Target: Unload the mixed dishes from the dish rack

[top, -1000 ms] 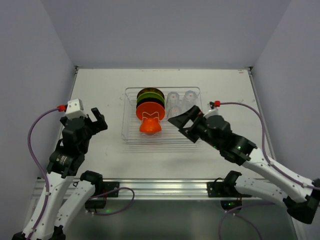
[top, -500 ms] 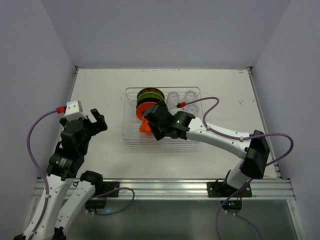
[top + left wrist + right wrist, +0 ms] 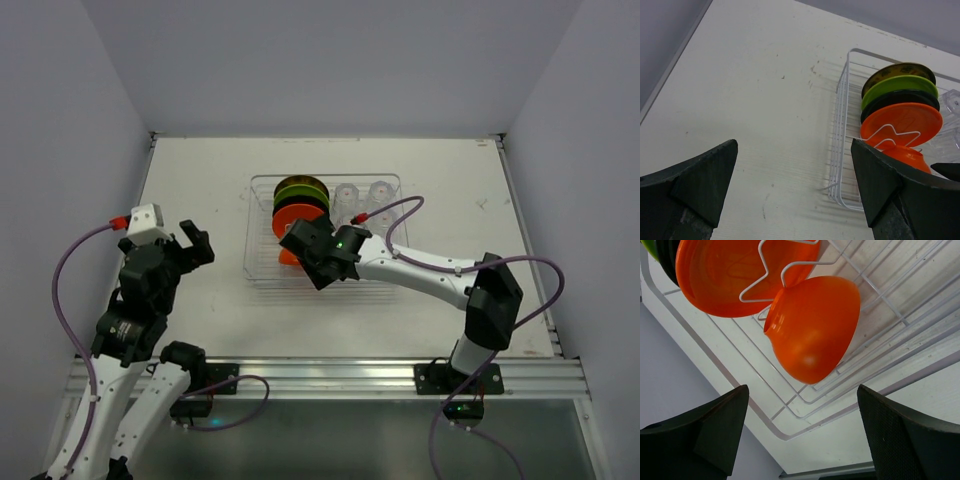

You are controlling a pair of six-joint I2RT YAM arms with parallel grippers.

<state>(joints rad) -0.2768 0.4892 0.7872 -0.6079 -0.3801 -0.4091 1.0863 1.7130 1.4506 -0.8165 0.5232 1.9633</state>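
Since a second ago, our right arm has swung from the rack's right side to its near left part. Our right gripper (image 3: 802, 390) now hangs over the small glossy orange bowl (image 3: 812, 330) with its jaws spread wide, touching nothing. The bowl leans against the round orange plate (image 3: 900, 125) inside the large clear ribbed dish rack (image 3: 838, 145). Our left gripper (image 3: 794, 150) stands wide open over the white table (image 3: 765, 75), left of the rack.

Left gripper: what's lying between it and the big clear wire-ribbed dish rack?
Nothing but bare white tabletop separates the left gripper from the clear dish rack, shown plainly in the left wrist view.
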